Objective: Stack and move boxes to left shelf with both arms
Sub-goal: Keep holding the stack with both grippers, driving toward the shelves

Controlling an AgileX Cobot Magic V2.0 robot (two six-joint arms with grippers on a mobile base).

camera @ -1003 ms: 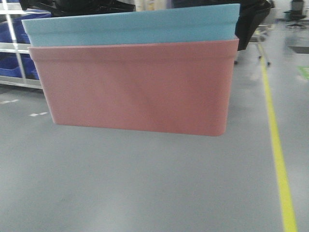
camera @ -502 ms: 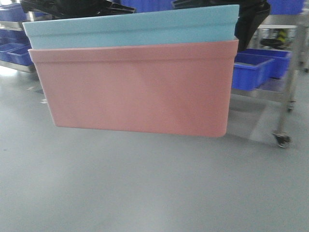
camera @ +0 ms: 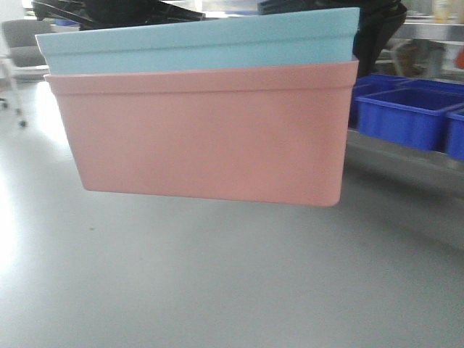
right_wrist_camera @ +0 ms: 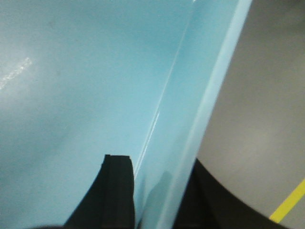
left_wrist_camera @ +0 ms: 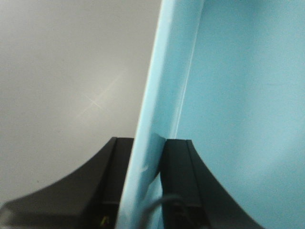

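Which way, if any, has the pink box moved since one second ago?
Yes. The pink box, with the light blue box inside, probably swung left: dark blue bins now stand at its right, where a yellow line ran.

Left gripper (left_wrist_camera: 147,157) and right gripper (right_wrist_camera: 159,186) each pinch the light blue box (camera: 196,43) wall between black fingers (left_wrist_camera: 178,181).

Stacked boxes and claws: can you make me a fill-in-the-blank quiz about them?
Nested inside the pink box is a box coloured light ____. The left claw and right claw are each ____ on the wall of that inner box. The floor stripe is ____.
Missing words: blue; shut; yellow.
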